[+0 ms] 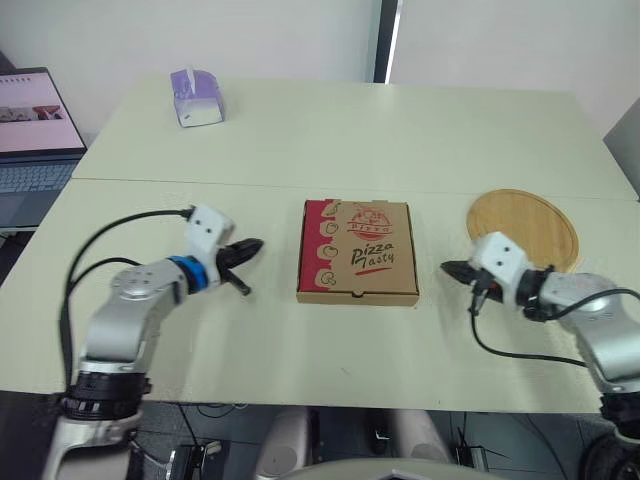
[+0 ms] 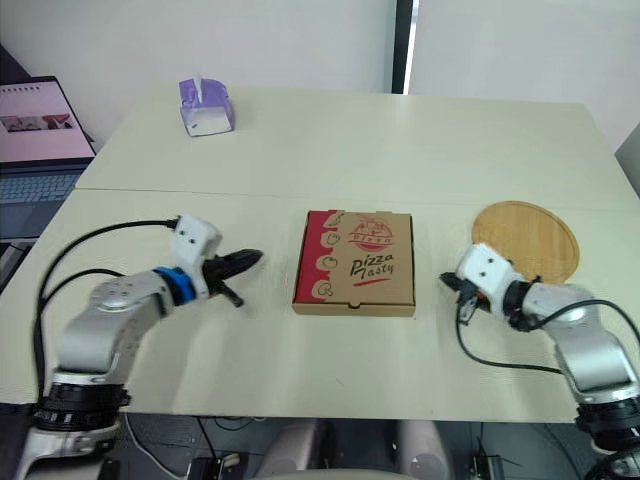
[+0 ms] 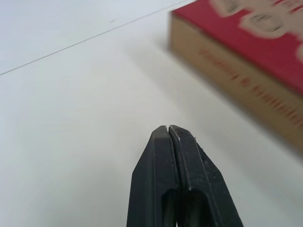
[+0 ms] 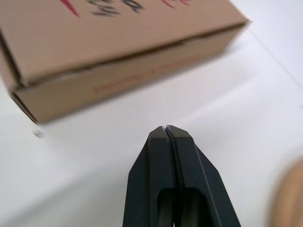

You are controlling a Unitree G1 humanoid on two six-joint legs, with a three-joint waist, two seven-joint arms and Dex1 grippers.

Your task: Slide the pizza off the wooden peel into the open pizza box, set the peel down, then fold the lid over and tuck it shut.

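The pizza box (image 1: 358, 251) is seen closed on the table (image 1: 400, 140). The left gripper (image 1: 252, 245) is held clenched, empty, at its 9 o'clock; the right gripper (image 1: 447, 267) likewise at 3 o'clock, beside the wooden peel (image 1: 530, 225).

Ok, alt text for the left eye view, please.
A closed pizza box lies on the table between the shut left hand and shut right hand, neither touching it. A bare round wooden peel lies beyond the right hand; a tissue box and laptop sit far left.
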